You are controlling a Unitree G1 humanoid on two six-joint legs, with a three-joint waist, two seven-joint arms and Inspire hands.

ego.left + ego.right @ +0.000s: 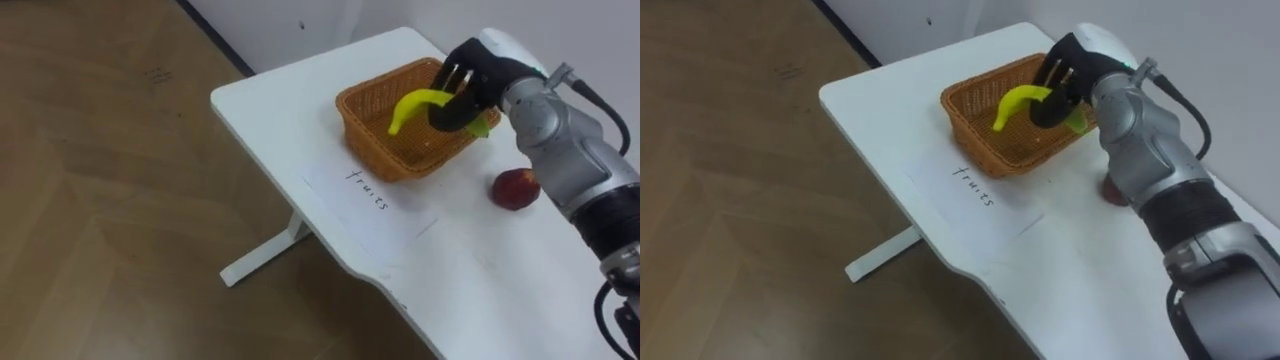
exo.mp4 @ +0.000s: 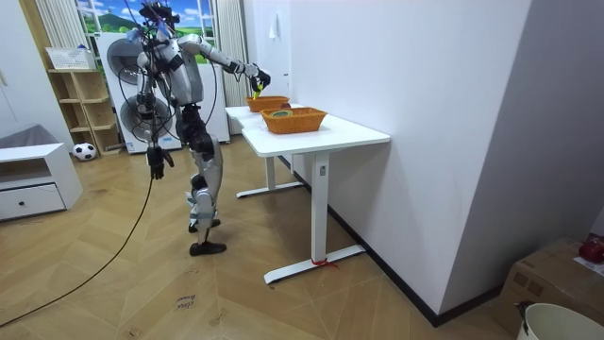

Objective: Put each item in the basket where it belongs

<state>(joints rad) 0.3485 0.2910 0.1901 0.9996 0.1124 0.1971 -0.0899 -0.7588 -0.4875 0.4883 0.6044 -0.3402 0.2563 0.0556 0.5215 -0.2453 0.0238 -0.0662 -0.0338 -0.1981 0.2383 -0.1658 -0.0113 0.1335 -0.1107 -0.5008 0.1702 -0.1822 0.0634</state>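
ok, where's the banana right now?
Eye views, upper right: the banana is held in the right hand over the wicker basket, with the apple on the table to its right.

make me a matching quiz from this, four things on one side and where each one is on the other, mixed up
Things:
1. banana
2. red fruit
3. paper sheet
4. left hand

Places:
A. hanging at the robot's side
B. flat on the table in front of the basket
C. on the table beside the basket
D. in the right hand, over the basket

Pairs: 1-D, 2-C, 3-B, 4-A
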